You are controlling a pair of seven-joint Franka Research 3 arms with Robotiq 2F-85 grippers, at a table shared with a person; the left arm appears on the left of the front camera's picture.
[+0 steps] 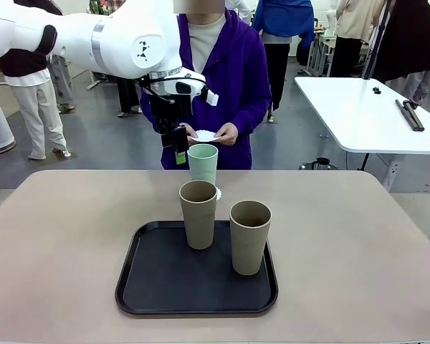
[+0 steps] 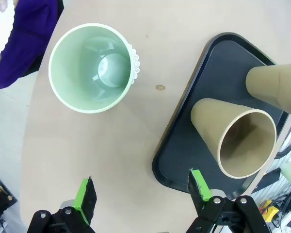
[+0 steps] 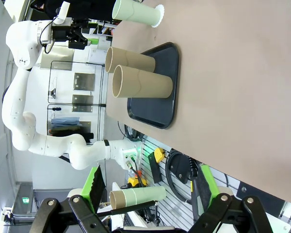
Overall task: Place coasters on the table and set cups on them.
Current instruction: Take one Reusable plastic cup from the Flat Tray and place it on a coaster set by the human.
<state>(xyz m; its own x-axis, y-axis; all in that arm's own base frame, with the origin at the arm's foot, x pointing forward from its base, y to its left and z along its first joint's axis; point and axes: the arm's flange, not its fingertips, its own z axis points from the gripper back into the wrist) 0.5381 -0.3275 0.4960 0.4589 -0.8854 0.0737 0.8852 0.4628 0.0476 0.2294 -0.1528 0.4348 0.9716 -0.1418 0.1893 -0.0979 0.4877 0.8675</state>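
A pale mint cup (image 1: 202, 163) stands upright at the far side of the beige table (image 1: 344, 236) on a lacy white coaster (image 1: 218, 193). My left gripper (image 1: 178, 153) hangs open just left of and above that cup, holding nothing. In the left wrist view the mint cup (image 2: 90, 68) sits ahead of the open gripper (image 2: 141, 191), and the coaster (image 2: 135, 68) peeks out under it. Two taupe cups (image 1: 198, 213) (image 1: 249, 236) stand on the black tray (image 1: 158, 287). A person holds more white coasters (image 1: 204, 135) in both hands. My right gripper (image 3: 150, 187) is open and empty, back from the table edge.
The person in purple stands at the far edge, right behind the mint cup. A white table (image 1: 373, 115) stands at the back right. Bare tabletop lies left and right of the tray. In the right wrist view a taupe cup (image 3: 136, 196) lies off the table.
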